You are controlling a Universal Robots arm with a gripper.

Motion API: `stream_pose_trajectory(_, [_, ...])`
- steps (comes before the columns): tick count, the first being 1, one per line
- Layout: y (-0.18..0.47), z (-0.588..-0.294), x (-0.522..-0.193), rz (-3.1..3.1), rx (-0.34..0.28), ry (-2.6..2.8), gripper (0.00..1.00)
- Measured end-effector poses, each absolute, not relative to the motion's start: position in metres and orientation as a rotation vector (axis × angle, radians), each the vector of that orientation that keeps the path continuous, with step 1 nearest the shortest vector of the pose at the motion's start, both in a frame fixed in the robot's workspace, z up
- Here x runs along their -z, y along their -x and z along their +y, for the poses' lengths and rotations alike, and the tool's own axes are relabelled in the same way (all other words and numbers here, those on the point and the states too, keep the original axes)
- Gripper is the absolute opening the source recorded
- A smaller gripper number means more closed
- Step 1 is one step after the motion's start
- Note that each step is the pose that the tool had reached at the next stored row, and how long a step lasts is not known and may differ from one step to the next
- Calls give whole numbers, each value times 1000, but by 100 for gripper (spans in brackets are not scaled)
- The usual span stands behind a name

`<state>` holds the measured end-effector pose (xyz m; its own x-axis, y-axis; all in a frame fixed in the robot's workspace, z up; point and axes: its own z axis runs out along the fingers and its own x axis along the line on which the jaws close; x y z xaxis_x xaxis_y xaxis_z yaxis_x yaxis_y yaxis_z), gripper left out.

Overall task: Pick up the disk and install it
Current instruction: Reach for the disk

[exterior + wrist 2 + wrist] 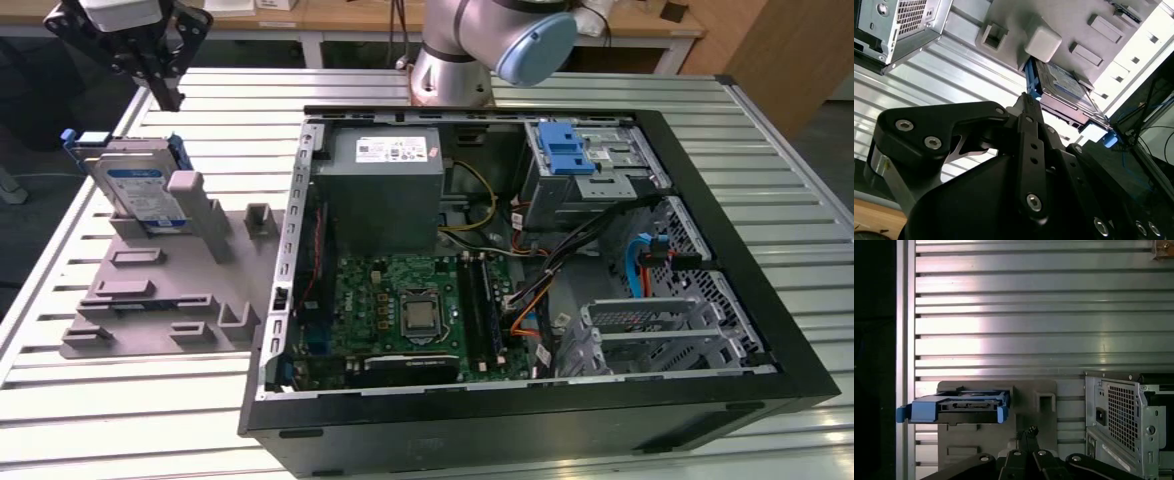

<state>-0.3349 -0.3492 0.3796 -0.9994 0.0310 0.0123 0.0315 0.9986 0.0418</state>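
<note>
The disk (140,188), a silver-grey drive with a white-and-blue label in a blue frame, stands on edge in a grey holder block (147,300) at the exterior view's left. My gripper (170,100) hangs in the air above and just behind it, apart from it, fingers shut with nothing between them. In the first wrist view the disk (959,407) shows edge-on beyond the shut gripper (1029,431). In the second wrist view the gripper (1024,97) points toward the disk (1064,82).
An open computer case (534,425) lies on the slatted metal table (787,150), beside the holder. Inside are a motherboard, a power supply and a drive bay with a blue latch (567,150). The arm's base (461,60) stands behind the case.
</note>
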Motion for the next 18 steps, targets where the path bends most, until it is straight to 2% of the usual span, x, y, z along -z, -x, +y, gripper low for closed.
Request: stream_pose_trajectory(18, [353,-346,-378,-3128,66,45,11])
